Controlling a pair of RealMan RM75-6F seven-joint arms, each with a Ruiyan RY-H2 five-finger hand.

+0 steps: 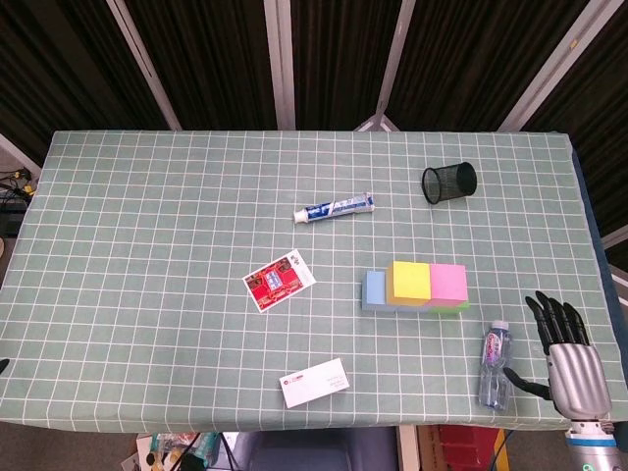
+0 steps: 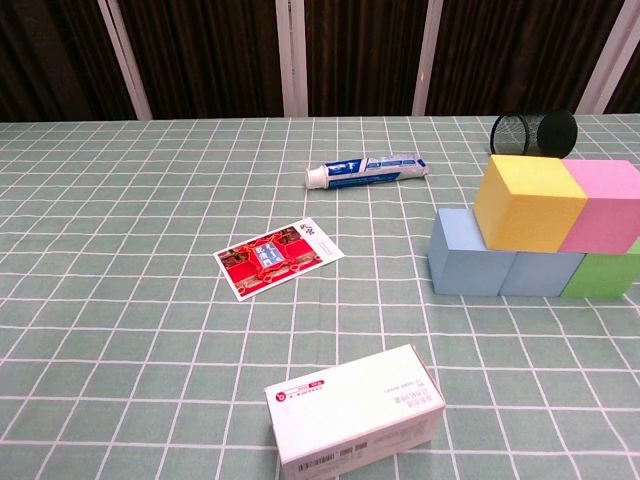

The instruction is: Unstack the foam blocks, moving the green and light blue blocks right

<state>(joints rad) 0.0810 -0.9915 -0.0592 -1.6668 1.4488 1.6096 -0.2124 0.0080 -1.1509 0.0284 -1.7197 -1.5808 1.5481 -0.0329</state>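
One box [image 2: 352, 420], five stacked blocks [image 2: 530, 205]

Your right hand [image 1: 567, 351] hovers open-fingered at the table's [image 1: 147, 245] right edge, just beside the water bottle [image 1: 495, 365]. The yellow block [image 1: 409, 281] and pink block [image 1: 447, 283] sit stacked on the light blue blocks [image 1: 374, 288] and green block [image 1: 453, 307].

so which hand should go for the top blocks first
Right. The right hand is open at the table's near right edge, beside the water bottle and close to the foam stack, where the yellow block and pink block sit on top. The left hand is not in view.
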